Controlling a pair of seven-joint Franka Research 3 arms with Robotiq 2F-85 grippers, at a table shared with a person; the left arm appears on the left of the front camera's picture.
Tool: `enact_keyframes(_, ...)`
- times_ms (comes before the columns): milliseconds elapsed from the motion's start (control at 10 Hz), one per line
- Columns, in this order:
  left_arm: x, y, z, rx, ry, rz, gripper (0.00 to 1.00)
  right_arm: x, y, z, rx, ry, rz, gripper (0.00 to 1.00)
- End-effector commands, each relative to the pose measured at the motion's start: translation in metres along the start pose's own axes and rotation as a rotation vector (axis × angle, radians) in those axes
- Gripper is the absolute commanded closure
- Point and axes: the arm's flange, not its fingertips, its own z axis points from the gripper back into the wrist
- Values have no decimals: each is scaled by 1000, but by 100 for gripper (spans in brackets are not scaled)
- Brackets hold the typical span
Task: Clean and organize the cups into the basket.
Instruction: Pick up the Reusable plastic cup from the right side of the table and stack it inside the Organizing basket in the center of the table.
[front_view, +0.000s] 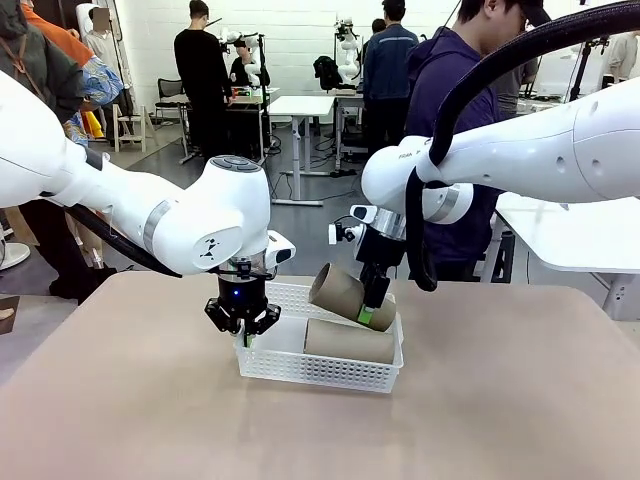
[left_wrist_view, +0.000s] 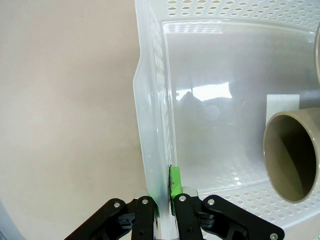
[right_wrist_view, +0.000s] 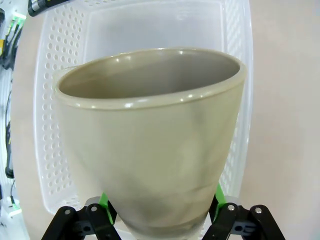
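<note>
The white mesh basket (front_view: 320, 372) sat on the tan tabletop (front_view: 150, 400). The left jaws were clamped together on the basket's left end wall (left_wrist_view: 150, 100), one green pad (left_wrist_view: 174, 182) pressed against the wall's inner face. Inside the basket, along its near side, one beige cup (front_view: 350, 341) lay on its side, its open mouth (left_wrist_view: 290, 157) turned toward the clamped wall. A second beige cup (front_view: 338, 290) hung tilted over the basket's far side. Its mouth pointed toward the left end and its lower edge was close above, perhaps touching, the lying cup. The right jaws straddled this second cup (right_wrist_view: 150, 150) near its base, with a green pad (right_wrist_view: 104, 202) just beside it on either side. Whether they pressed the cup or stood free of it could not be told. A person in a dark purple top (front_view: 445, 75) stood beyond the basket's far side.
</note>
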Motion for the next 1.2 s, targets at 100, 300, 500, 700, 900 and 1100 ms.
enact_keyframes(100, 0, -2, 0, 7, 4, -1, 100, -11, 6, 5, -15, -40, 32, 0)
enact_keyframes(300, 0, -2, 0, 7, 4, -1, 100, -15, 14, 15, -30, -88, 47, 0)
enact_keyframes(500, 0, -2, 0, 7, 4, -1, 100, -22, 36, 34, -22, -168, 102, 0)
enact_keyframes(700, 0, -2, 0, 7, 4, -1, 100, -56, 82, 78, -22, -296, 190, 0)
enact_keyframes(900, 0, -2, 0, 7, 4, -1, 100, -114, 129, 117, -19, -409, 273, 0)
enact_keyframes(1100, 0, -2, 0, 7, 4, -1, 100, -181, 156, 143, -27, -541, 335, 0)
